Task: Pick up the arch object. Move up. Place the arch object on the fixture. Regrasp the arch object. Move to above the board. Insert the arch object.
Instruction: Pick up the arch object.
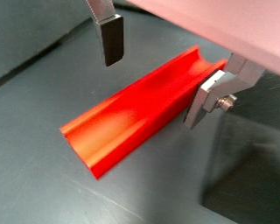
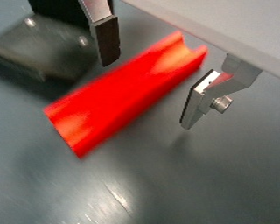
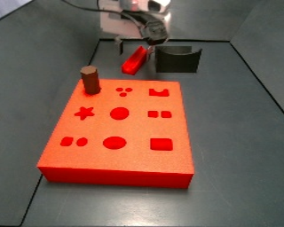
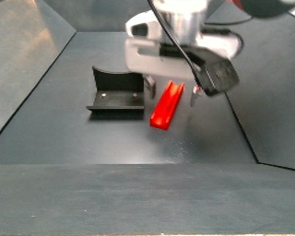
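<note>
A Franka arm's gripper hangs low over a dark grey worktop, its two silver fingers spread apart. The arch object, a long bright red bar with a channel along its upper face, lies between the fingers. In both wrist views one finger with its dark pad stands clear of the bar on one side, while the other finger sits just beside the bar's far edge; whether it touches cannot be told. The gripper is open and nothing is clamped.

In a side view the arch object stretches out from directly under the gripper, and it appears to rest on the worktop. The fixture, a small dark block with a curved notch in its top, stands just beside the gripper, near the bar but apart from it.

In a side view the gripper is at the far end of the worktop, with the fixture next to it. The board, a large red-orange slab with darker shape cut-outs, lies well apart from the gripper, nearer the camera. A short brown cylinder peg stands upright at the board's corner nearest the gripper.
</note>
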